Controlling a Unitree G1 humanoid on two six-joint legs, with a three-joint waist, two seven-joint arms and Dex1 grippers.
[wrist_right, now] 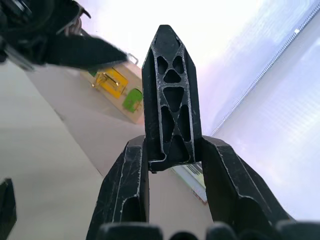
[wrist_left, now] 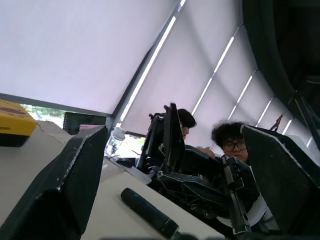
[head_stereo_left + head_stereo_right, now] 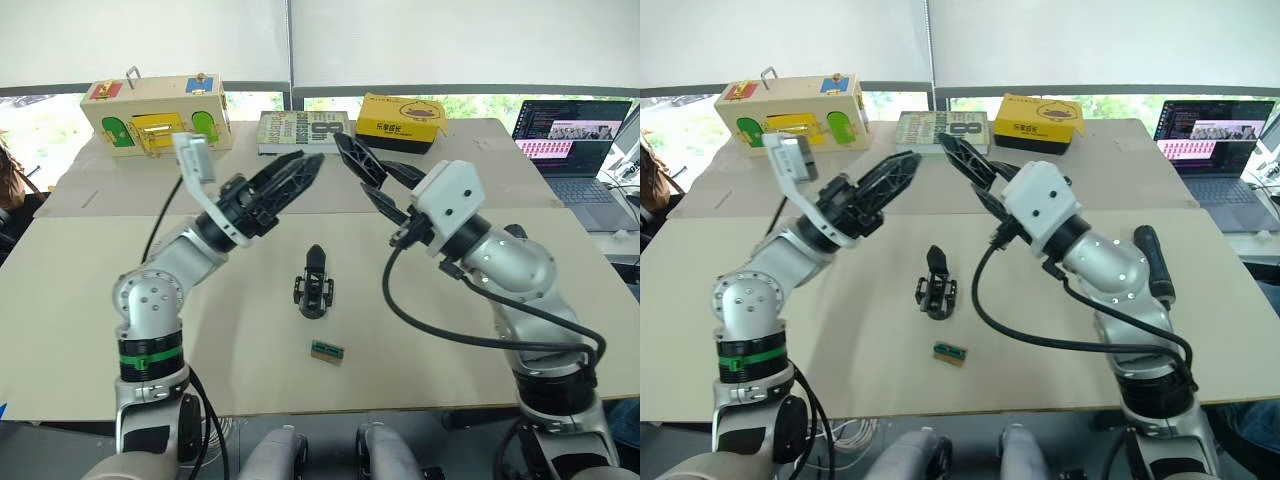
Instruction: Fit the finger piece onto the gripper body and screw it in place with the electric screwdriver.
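Right end effector (image 1: 170,155) clamps finger piece (image 1: 171,95); left end effector (image 2: 170,165) apart; screwdriver (image 3: 1156,262) half-hidden.

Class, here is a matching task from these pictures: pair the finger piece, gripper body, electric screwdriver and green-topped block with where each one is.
1. finger piece
2. gripper body
3. electric screwdriver
4. green-topped block

a. lying far out on the right side of the table
b. held in the right gripper
c. nearest the table's front edge
d. mid-table, between the arms

Pairs: 1-b, 2-d, 3-a, 4-c
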